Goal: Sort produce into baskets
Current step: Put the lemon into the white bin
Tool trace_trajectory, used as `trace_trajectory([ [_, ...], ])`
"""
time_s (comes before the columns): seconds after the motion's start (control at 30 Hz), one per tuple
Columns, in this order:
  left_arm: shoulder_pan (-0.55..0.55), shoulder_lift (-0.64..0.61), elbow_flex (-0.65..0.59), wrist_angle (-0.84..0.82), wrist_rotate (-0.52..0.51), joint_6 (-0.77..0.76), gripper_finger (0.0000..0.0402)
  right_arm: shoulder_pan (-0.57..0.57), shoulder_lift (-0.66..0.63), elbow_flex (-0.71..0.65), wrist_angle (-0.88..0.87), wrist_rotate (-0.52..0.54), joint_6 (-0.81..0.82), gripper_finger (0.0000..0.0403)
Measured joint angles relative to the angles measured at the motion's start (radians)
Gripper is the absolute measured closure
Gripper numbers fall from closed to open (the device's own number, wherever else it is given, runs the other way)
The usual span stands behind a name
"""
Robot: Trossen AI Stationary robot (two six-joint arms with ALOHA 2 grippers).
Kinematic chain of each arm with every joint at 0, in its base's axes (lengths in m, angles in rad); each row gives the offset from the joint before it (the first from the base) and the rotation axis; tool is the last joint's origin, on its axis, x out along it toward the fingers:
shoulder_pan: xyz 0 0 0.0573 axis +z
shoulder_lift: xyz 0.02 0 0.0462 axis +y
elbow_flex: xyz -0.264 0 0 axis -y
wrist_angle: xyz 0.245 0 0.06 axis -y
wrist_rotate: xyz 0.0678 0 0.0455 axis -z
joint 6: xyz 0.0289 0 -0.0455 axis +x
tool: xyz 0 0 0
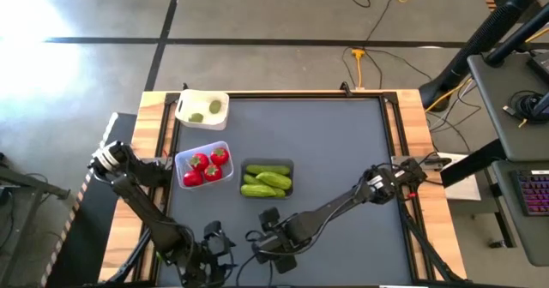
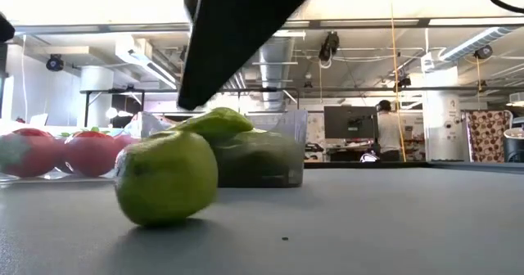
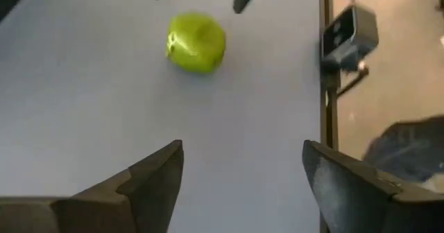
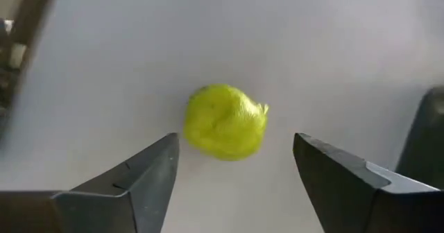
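A green lime [image 4: 225,121] lies on the grey table near its front edge, also large in the low view [image 2: 166,177]. My right gripper [image 4: 236,146] hovers open over it, one finger to each side, clear of it. My left gripper [image 3: 243,157] is open too and points at the lime [image 3: 196,41] from a short way off to its left. In the high view both grippers, left [image 1: 214,252] and right [image 1: 268,245], are at the front middle. Limes lie in the white basket [image 1: 184,108], red fruits in the clear basket [image 1: 181,161], cucumbers in the dark basket [image 1: 244,170].
The three baskets stand in the table's left half, behind the grippers. The table's wooden rim [image 3: 324,87] and a small black device [image 3: 349,35] are close beyond the lime. In the low view a person [image 2: 385,132] sits far back in the room.
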Motion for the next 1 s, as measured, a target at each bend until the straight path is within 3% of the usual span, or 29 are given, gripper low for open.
trace_trajectory([
  [0.27, 0.046, 0.103, 0.040, 0.047, -0.168, 0.030, 0.0059, 0.000, -0.006, 0.149, -0.326, -0.003, 0.051, 0.0082],
  [0.47, 0.105, 0.230, 0.099, 0.133, -0.195, 0.087, 0.0037, 0.020, -0.074, 0.132, -0.525, -0.009, 0.176, 0.0062],
  [0.77, 0.181, 0.418, 0.281, 0.057, -0.236, -0.026, 0.0035, 0.148, -0.166, 0.131, -0.590, 0.005, 0.383, 0.0056],
  [0.9, 0.194, 0.483, 0.371, -0.032, -0.186, -0.077, 0.0041, 0.217, -0.185, 0.118, -0.588, 0.027, 0.444, 0.0061],
  [1.0, 0.197, 0.512, 0.460, -0.143, -0.153, -0.090, 0.0068, 0.242, -0.243, 0.036, -0.592, 0.039, 0.493, 0.0065],
])
